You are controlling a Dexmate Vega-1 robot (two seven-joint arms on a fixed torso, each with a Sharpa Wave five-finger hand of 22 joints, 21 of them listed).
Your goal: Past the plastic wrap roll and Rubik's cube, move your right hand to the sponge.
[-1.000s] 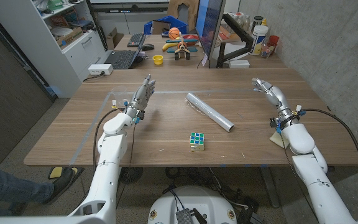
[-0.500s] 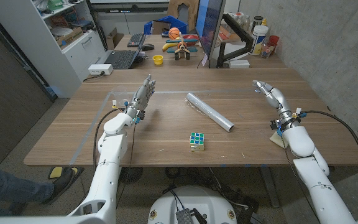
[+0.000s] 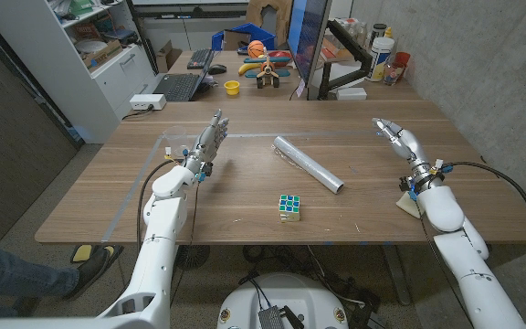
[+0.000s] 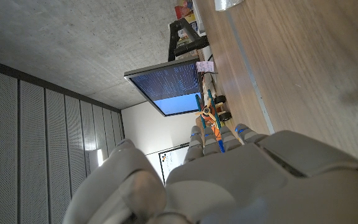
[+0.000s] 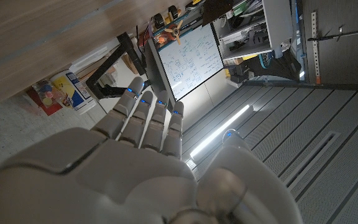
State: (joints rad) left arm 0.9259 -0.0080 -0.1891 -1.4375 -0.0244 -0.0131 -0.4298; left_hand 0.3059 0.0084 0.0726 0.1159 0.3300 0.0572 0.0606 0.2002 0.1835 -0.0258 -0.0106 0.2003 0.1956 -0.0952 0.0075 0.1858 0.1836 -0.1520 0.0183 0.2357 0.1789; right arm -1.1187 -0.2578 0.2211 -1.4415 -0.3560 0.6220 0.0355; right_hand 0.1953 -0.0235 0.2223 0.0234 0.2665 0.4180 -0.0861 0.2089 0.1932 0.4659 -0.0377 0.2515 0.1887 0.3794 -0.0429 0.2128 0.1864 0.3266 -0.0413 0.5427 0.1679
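The sponge (image 3: 409, 203), pale yellow, was seen lying near the wooden table's (image 3: 245, 196) right edge, partly hidden beneath the right forearm and just beside the wrist. The right hand (image 3: 396, 137) was held above the tabletop well beyond the sponge, toward the far side, with nothing in it; its fingers (image 5: 143, 112) were stretched out side by side and the thumb set apart, as was shown in the right wrist view.

The plastic wrap roll (image 3: 308, 164) was laid at a slant near the table's middle, well apart from the right hand. The Rubik's cube (image 3: 289, 206) was set nearer the front edge, close to the roll's near end but not touching it.

On the opposite side, the left hand (image 3: 210, 139) was raised over the table, fingers extended together and nothing gripped.

A monitor (image 3: 310, 41) was stood at the table's far edge, with a laptop (image 3: 179, 86) and bright toys on a desk behind it. A person's leg and shoe (image 3: 88, 263) were seen on the floor at the left.
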